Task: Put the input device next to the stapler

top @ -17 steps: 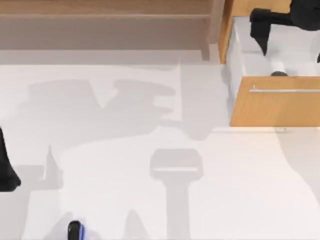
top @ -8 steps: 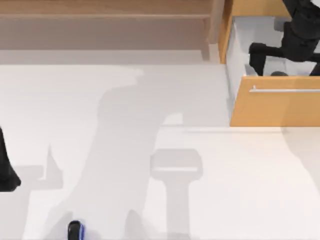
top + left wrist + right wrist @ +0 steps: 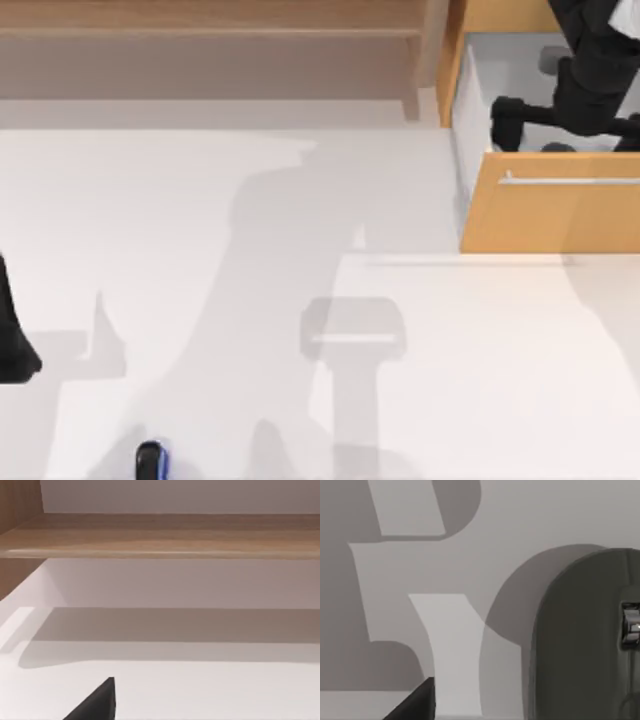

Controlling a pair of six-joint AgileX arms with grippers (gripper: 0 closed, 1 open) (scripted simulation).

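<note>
The input device, a dark grey mouse (image 3: 558,148), lies inside the open drawer (image 3: 560,215) at the back right, just behind the wooden front, which hides most of it. My right gripper (image 3: 568,135) hangs low in the drawer, open, with one finger (image 3: 505,120) left of the mouse and the other at the picture's right edge. The right wrist view shows the mouse's rounded back (image 3: 585,640) close up, with one fingertip (image 3: 417,702) beside it. The stapler (image 3: 151,462), black with a blue stripe, sits at the table's front left edge. My left arm (image 3: 12,340) is parked at the far left.
The drawer's wooden front with its metal handle (image 3: 570,181) sticks out over the white table (image 3: 300,250). A wooden shelf (image 3: 210,30) runs along the back, and the left wrist view shows that shelf (image 3: 165,535) too.
My right gripper has come down into the drawer and toward its front, so that its fingers now stand either side of the mouse. The left arm and the stapler have not moved.
</note>
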